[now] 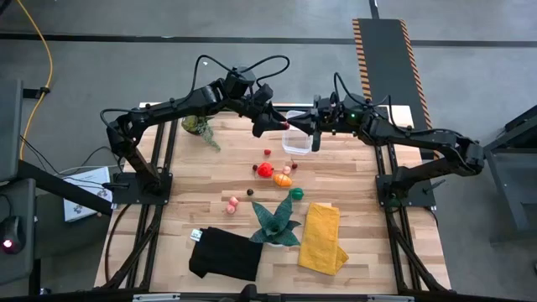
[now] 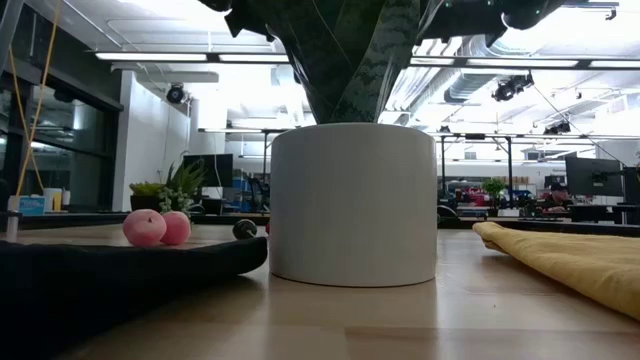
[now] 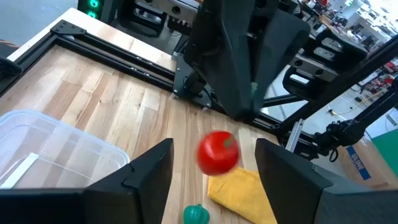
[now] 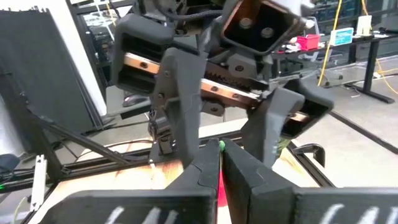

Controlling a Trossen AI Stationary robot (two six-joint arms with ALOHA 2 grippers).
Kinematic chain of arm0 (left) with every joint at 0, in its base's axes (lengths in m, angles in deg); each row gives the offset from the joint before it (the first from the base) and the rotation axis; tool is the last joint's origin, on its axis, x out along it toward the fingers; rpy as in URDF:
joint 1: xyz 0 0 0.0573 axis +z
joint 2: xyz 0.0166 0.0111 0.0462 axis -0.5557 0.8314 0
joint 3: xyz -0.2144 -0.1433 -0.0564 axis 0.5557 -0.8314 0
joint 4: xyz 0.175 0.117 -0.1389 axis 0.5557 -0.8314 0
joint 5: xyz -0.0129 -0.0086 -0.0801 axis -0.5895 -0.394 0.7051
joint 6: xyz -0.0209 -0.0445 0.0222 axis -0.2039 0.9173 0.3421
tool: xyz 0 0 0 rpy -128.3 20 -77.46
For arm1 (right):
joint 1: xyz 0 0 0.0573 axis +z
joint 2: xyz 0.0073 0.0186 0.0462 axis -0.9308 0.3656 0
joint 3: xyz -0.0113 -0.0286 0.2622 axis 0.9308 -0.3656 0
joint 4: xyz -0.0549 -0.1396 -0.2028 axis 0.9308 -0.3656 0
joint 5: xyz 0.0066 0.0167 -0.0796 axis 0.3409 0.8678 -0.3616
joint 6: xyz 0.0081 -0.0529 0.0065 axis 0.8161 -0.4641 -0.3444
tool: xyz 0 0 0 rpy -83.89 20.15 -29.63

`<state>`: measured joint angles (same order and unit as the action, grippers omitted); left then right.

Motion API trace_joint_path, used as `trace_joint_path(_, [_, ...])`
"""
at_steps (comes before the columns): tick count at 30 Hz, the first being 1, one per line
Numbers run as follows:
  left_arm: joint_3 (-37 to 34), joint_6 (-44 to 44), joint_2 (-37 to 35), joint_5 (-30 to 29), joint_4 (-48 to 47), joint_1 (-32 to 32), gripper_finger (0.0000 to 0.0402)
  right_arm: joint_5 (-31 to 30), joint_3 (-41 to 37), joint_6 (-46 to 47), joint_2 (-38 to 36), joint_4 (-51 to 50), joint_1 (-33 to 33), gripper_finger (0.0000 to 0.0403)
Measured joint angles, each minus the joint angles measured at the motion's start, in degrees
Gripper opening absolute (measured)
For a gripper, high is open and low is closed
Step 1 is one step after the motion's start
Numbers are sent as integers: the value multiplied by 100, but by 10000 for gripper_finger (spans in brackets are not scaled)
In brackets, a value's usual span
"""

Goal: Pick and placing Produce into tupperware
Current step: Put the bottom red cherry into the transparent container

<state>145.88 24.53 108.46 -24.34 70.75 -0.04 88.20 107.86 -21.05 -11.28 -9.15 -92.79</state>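
Observation:
A red tomato (image 3: 217, 152) of the produce hangs blurred in the air between the fingers of my open left gripper (image 3: 214, 144) and touches neither finger. High above the table's far middle, that gripper (image 1: 277, 126) faces my shut right gripper (image 1: 304, 126), with the tips close together. The clear tupperware (image 1: 295, 144) sits just under them, and its rim (image 3: 50, 155) shows in the left wrist view. More produce lies on the table: red (image 1: 265, 170), orange (image 1: 283, 179), green (image 1: 296, 194) and pink (image 1: 232, 201) pieces.
A teal spiky plant in a white pot (image 2: 352, 205) stands at the near middle, with a yellow cloth (image 1: 323, 237) to its right and a black cloth (image 1: 225, 254) to its left. A small leafy potted plant (image 1: 198, 126) stands at the far left.

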Motion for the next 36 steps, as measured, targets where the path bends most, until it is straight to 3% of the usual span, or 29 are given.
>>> trace_joint_path(14, [0, -88, 0, -665, -679, 53, 227, -21, 0, 150, 0, 2, -274, 0])
trace_joint_path(36, [0, 97, 0, -334, -592, 39, 186, -252, -4, 137, 158, -2019, -880, 0])
